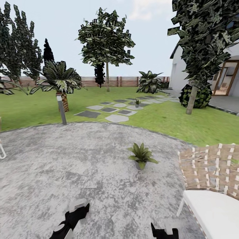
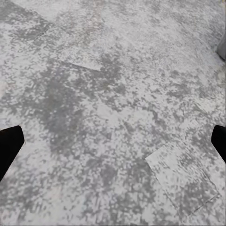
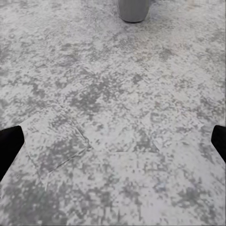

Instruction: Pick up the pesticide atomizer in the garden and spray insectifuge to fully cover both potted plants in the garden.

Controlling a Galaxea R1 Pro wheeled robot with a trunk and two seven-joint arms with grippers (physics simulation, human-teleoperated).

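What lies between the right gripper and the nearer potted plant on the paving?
In the head view, only bare grey paving separates the right gripper from the nearer potted plant. The right wrist view shows the same bare stretch up to a grey pot.

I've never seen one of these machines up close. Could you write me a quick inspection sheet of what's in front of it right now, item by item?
Surface: mottled grey round paving, bordered by green lawn.
Job's things: one potted plant stands on the paving; a second potted plant sits far off among the stepping stones. No spray bottle seen.
Clutter: woven chair with a white seat at the robot's right; a short lamp post at the paving's edge.
Grippers: left gripper and right gripper both open, empty, over bare paving.
Cables: nothing seen.
Surroundings: trees, palm-like shrubs, a round dark bush, a slatted wooden fence, a white house.
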